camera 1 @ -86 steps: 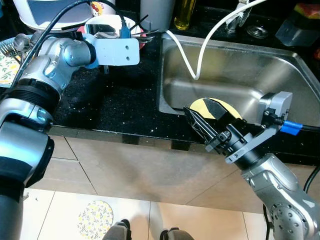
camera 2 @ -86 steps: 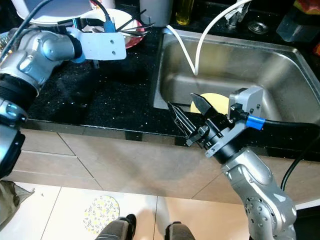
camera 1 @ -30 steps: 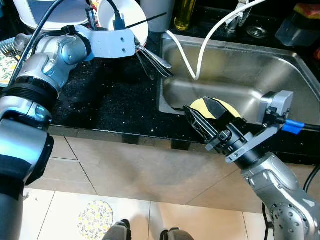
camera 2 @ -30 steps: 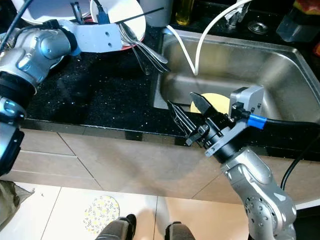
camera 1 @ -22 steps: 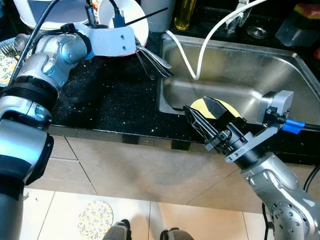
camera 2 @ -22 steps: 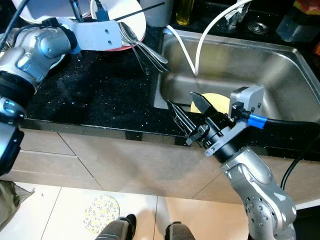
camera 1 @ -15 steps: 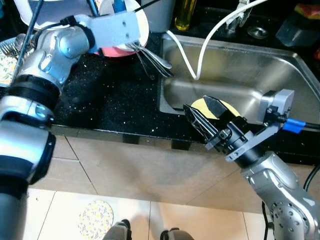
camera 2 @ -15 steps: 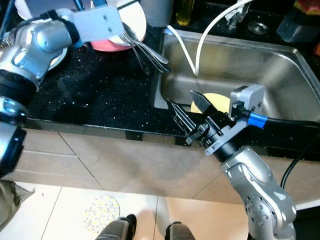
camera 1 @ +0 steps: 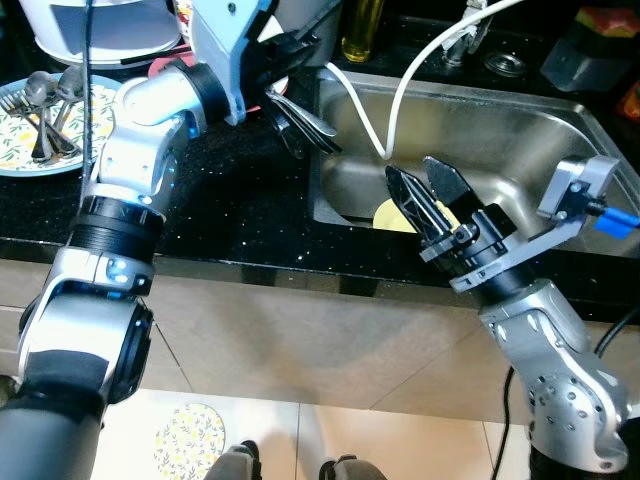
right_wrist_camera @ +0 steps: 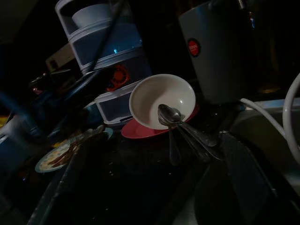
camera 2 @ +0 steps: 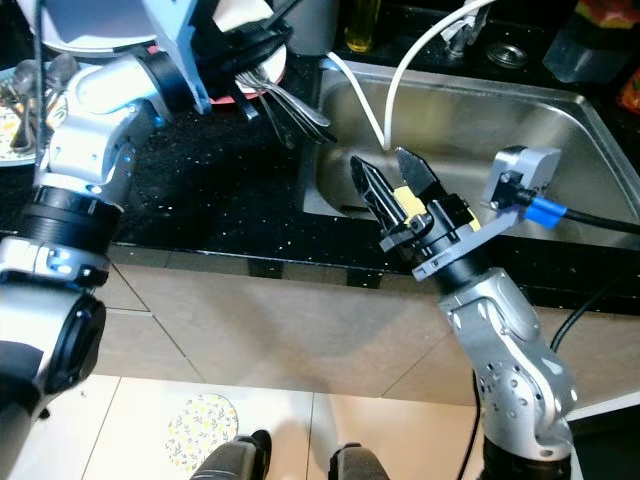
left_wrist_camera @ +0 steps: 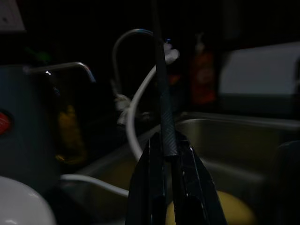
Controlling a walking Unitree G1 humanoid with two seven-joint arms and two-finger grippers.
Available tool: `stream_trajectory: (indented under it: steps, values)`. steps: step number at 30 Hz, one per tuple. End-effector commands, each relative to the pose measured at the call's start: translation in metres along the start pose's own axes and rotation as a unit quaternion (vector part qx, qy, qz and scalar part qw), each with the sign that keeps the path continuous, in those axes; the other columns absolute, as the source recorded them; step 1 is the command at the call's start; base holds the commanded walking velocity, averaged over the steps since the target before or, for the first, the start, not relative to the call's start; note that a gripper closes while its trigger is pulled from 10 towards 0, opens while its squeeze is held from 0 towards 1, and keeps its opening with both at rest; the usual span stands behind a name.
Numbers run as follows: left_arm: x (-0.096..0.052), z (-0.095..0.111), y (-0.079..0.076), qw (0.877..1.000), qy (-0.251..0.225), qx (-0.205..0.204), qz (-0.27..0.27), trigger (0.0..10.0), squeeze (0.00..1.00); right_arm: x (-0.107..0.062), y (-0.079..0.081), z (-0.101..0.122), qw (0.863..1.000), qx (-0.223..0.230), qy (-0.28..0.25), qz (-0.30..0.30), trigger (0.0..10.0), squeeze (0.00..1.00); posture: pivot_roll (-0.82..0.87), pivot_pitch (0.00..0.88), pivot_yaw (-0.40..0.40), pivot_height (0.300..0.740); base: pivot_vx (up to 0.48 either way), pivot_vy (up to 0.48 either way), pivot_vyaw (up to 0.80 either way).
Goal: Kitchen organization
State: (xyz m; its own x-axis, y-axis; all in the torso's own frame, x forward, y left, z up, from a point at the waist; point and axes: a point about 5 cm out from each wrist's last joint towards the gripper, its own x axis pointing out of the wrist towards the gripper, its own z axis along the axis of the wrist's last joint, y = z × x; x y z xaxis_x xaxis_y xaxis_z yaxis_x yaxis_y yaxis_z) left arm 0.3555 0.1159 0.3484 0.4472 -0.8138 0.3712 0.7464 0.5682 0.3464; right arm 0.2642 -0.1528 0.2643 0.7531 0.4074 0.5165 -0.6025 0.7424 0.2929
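Observation:
My left gripper point(camera 1: 292, 52) is raised over the back of the black counter point(camera 1: 230, 190), shut on a thin black chopstick point(left_wrist_camera: 163, 117) that stands up between its fingers. Just below it, several spoons and forks point(camera 1: 300, 118) lie fanned out at the sink's left rim. A white bowl point(right_wrist_camera: 161, 101) leans tilted on a red plate point(right_wrist_camera: 154, 130), with a spoon resting in it. My right gripper point(camera 1: 425, 185) hovers open over the sink's front edge. Beneath it a yellow plate point(camera 1: 392, 215) lies in the steel sink point(camera 1: 520, 140).
A patterned plate point(camera 1: 50, 135) with more cutlery sits at the counter's far left. A white hose point(camera 1: 405, 85) arcs into the sink. A white stacked steamer point(right_wrist_camera: 101, 42), a grey jug point(right_wrist_camera: 215, 51) and an oil bottle point(camera 1: 358, 30) line the back.
The camera has shifted. My left arm rose and turned, taking the chopstick up from the bowl. My right gripper lifted and now stands higher over the sink's front edge.

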Motion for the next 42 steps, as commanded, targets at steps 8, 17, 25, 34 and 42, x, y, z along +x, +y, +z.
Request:
stream_trajectory:
  steps: [8,17,25,34,42]
  values:
    - [-0.028,-0.02,-0.045,0.975,-0.074,-0.198,-0.07,0.0,0.0,0.013,-0.004,0.001,0.997,0.059,-0.039,0.005,10.0,1.0,0.02,0.135,-0.053,0.74,0.0,0.0,0.0]
    - [-0.043,-0.04,-0.082,0.953,-0.045,-0.278,-0.107,0.0,0.0,0.03,0.01,-0.005,0.996,0.068,-0.028,0.058,10.0,0.0,0.03,0.124,-0.051,0.74,0.0,0.0,0.0]
    - [-0.049,-0.05,-0.1,0.946,-0.017,-0.304,-0.107,0.0,0.0,0.037,0.02,-0.007,0.992,0.072,-0.023,0.101,10.0,0.0,0.04,0.112,-0.048,0.74,0.0,0.0,0.0]
    - [-0.047,-0.052,-0.107,0.945,-0.002,-0.308,-0.106,0.0,0.0,0.038,0.026,-0.004,0.989,0.075,-0.03,0.124,10.0,0.0,0.04,0.113,-0.04,0.74,0.0,0.0,0.0]
    - [-0.048,-0.056,-0.109,0.947,0.014,-0.302,-0.104,0.0,0.0,0.036,0.031,-0.003,0.984,0.088,-0.034,0.151,0.0,0.0,0.04,0.114,-0.036,0.74,0.0,0.0,0.0]
